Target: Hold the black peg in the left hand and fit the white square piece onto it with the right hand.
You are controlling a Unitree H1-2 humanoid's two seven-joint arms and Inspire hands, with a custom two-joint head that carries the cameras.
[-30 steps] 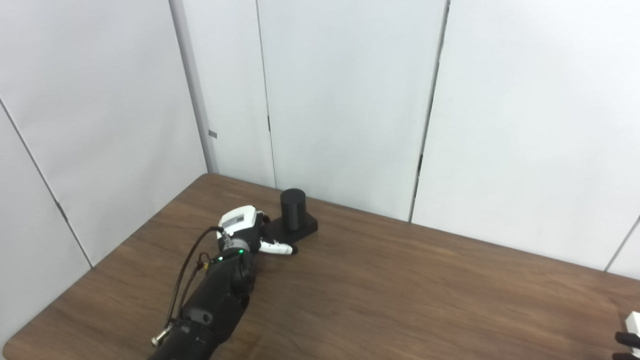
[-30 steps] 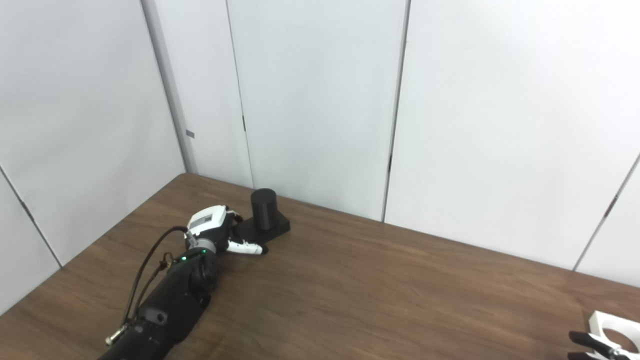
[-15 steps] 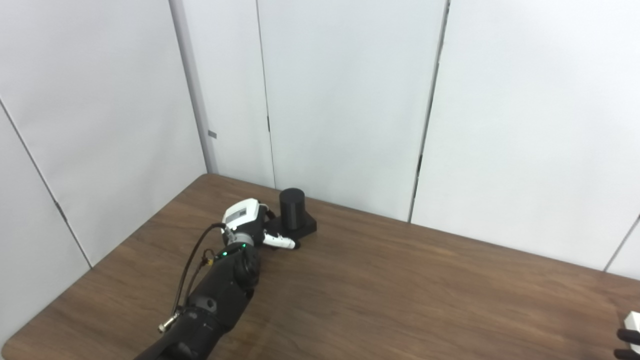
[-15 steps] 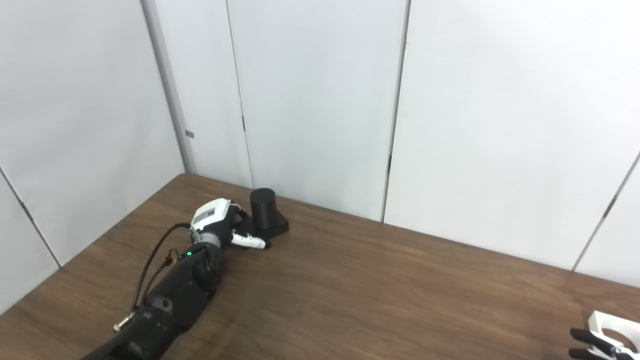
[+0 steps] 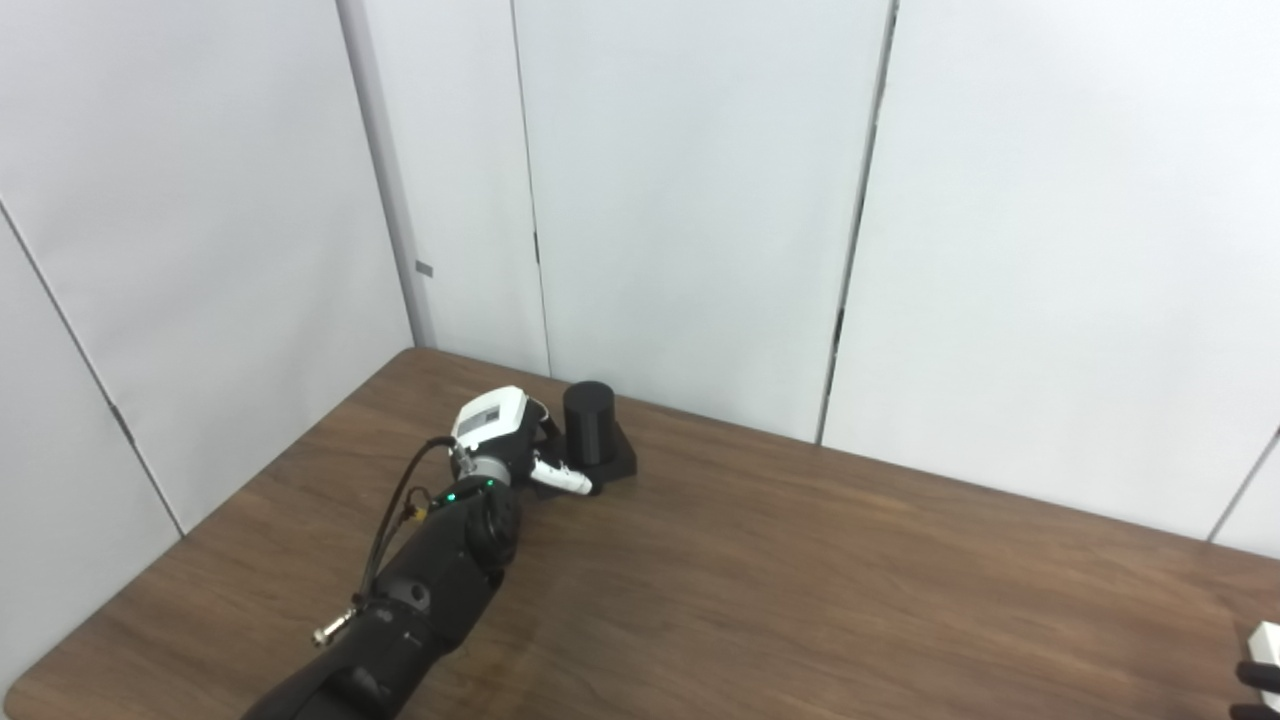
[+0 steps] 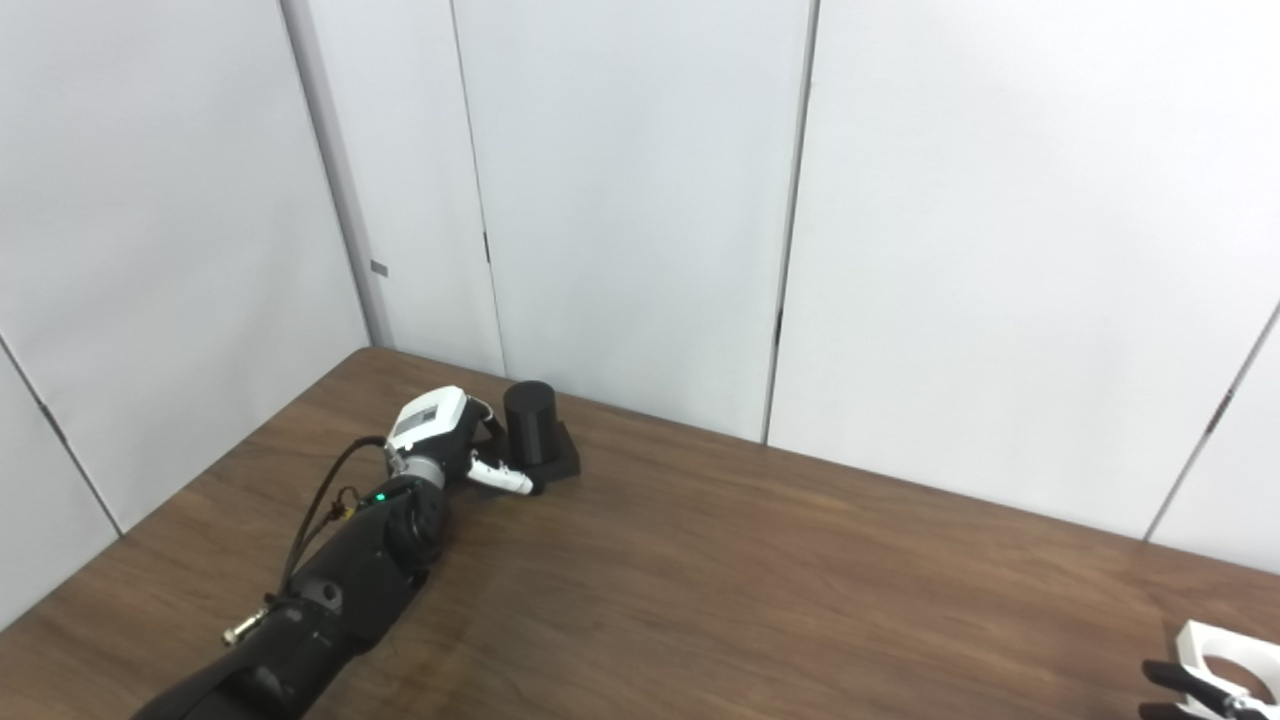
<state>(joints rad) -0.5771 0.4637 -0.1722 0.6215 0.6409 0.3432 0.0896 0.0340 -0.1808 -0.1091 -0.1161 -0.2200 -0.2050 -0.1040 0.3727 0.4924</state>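
table (image 6: pixel 760 590) mid: bare | black peg (image 6: pixel 530 425): wall close behind, seemingly | left hand (image 6: pixel 440 440) beside

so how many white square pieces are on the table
1: the white square piece lies at the table's near right edge, by the right hand. More could lie out of frame.

A brown wood-grain desk (image 6: pixel 760 580) carries the black peg (image 6: pixel 532 428), upright on its square base near the far left corner, and the white square piece (image 6: pixel 1222 653) at the right edge.
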